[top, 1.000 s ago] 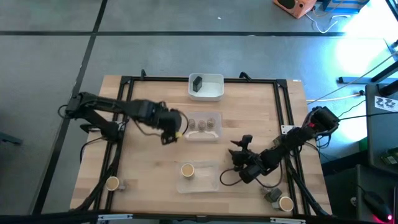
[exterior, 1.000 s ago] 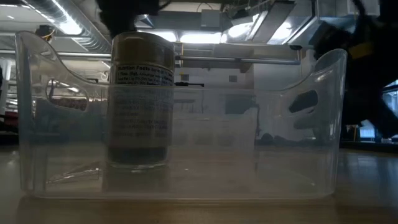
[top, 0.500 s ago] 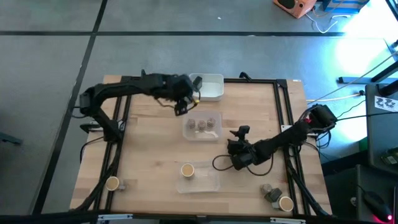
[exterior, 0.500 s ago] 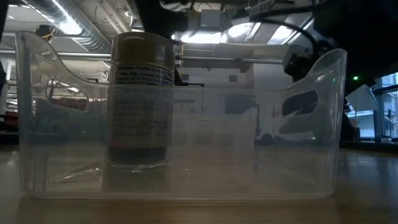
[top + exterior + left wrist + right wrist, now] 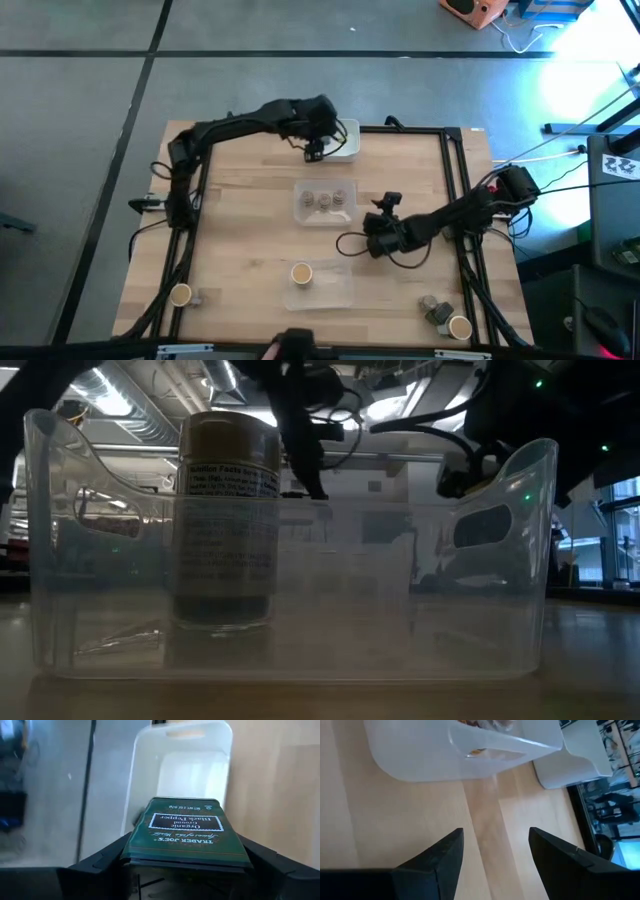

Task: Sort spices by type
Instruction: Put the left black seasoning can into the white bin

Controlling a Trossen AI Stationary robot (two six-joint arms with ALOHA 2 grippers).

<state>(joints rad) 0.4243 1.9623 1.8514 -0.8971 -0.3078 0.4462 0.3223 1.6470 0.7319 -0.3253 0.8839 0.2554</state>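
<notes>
My left gripper (image 5: 315, 150) hangs over the white tray (image 5: 345, 140) at the table's far edge, shut on a dark green-black pepper tin (image 5: 186, 832). My right gripper (image 5: 495, 845) is open and low over the table, just right of the middle clear tray (image 5: 325, 200), which holds three small grey-brown jars. A tan-topped jar (image 5: 301, 273) stands upright in the near clear tray (image 5: 500, 610). More jars stand at the near left corner (image 5: 180, 294) and the near right corner (image 5: 459, 327). My left gripper pinches the pepper tin between its two fingers, one finger (image 5: 107, 862) on each narrow side (image 5: 131, 851). The fingers come from above, slanting down. The tin is lifted clear above the white tray (image 5: 145, 780), with its label face toward the wrist camera.
A black frame (image 5: 455, 180) runs round the table's working area. Bare wood lies between the trays and on the table's left half (image 5: 240, 230). Cables (image 5: 350, 245) trail under my right arm.
My left gripper has carried the tin from beside the middle clear tray toward the table's far edge, and now hangs over the white tray. My right gripper has moved a little toward the table's far edge and is now beside the middle clear tray.
</notes>
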